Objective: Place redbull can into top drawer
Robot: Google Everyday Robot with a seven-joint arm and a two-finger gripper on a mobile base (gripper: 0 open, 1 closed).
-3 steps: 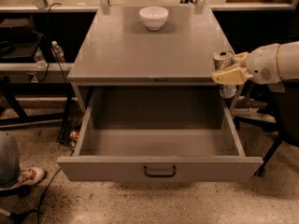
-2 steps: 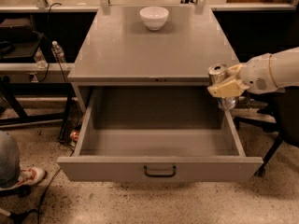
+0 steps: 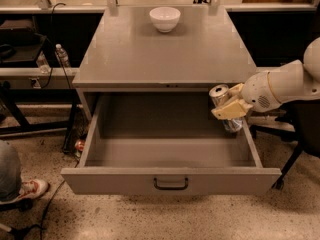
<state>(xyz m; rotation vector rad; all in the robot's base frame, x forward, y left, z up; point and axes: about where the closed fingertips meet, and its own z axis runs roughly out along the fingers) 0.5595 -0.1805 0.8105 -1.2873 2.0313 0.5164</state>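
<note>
**Can hovering over the open drawer's right side**

The end effector (image 3: 228, 109) comes in from the right on its white arm (image 3: 285, 86), cream fingers (image 3: 233, 109) pinching the redbull can (image 3: 219, 93) around its middle. The can is tilted, its silver top leaning up and to the left of the grasp, its lower end poking out just beneath. Directly below and stretching away to the left of the end effector is the top drawer (image 3: 165, 154), pulled wide open, with its dark bar handle (image 3: 171, 184) down and to the left on the front panel. Whether the can touches the drawer's right wall, I cannot tell. Just above the end effector runs the front edge of the grey worktop (image 3: 165, 59). Well up and to the left, at the back of it, sits the white bowl (image 3: 165, 18).
</note>
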